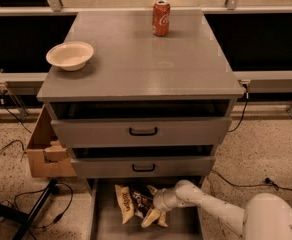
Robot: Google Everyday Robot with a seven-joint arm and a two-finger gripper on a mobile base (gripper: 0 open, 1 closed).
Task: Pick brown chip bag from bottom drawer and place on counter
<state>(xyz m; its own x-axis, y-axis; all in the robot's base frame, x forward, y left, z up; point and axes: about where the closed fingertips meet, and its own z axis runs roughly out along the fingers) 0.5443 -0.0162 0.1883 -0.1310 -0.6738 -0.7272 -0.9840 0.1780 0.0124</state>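
Note:
The brown chip bag (129, 204) lies in the pulled-out bottom drawer (106, 224), dark brown with cream-yellow ends, in the drawer's left-middle part. My gripper (153, 215) reaches into the drawer from the lower right on a white arm and sits at the bag's right end, touching or overlapping it. The counter (141, 64) is the grey cabinet top above.
A red soda can (161, 18) stands at the counter's back edge. A cream bowl (70, 55) sits at the counter's left. Two upper drawers with black handles (143, 131) stick out slightly. A cardboard box (45, 151) and cables lie on the floor at the left.

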